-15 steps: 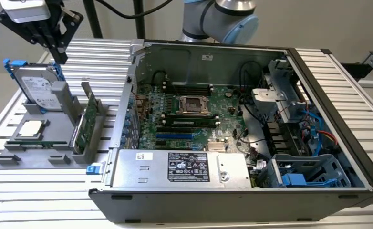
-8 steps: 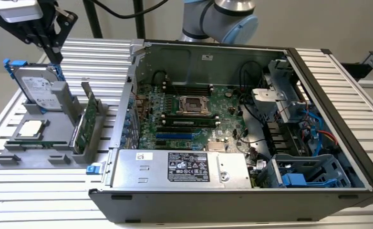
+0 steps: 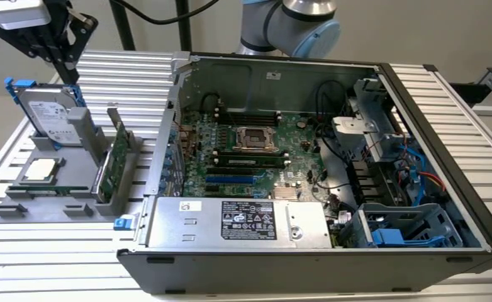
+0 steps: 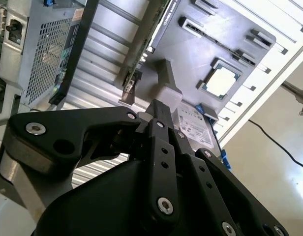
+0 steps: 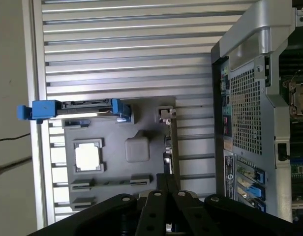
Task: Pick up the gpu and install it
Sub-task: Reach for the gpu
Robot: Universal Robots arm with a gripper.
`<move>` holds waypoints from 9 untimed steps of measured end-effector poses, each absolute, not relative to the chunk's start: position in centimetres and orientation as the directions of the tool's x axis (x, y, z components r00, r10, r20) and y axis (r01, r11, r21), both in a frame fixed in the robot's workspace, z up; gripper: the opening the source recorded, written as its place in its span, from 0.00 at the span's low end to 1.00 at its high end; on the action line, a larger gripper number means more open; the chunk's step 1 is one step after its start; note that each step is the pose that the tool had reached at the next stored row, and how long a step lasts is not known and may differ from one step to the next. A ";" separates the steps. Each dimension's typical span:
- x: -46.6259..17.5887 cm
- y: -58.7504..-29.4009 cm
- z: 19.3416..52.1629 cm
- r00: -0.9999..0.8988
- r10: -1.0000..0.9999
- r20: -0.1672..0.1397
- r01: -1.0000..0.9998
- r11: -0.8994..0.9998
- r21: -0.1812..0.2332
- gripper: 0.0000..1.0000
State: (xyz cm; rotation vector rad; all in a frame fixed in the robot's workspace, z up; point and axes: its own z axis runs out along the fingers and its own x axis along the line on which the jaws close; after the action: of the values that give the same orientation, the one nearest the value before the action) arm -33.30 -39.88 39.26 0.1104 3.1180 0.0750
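Jaws clenched empty above hard drive [image 3: 51, 116] (white-labelled); gpu [image 3: 116, 160] upright nearby.

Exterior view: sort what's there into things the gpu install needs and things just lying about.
For the job:
- gpu, upright in the grey holder
- hand, raised over the holder
- open computer case and its motherboard

Lying about:
- hard drive with blue frame
- processor chip in the holder
- power supply in the case
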 end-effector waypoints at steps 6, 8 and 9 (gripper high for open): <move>-33.3 -39.9 39.3 -0.997 0.071 -0.019 0.070 0.996 0.049 0.00; -33.3 -40.0 39.3 -0.997 0.071 -0.019 0.070 0.996 0.049 0.00; -33.3 -40.1 39.3 -0.997 0.071 -0.019 0.070 0.996 0.049 0.00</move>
State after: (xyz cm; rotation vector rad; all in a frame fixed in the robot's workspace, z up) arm -33.32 -40.09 39.26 0.1105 3.1180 0.0750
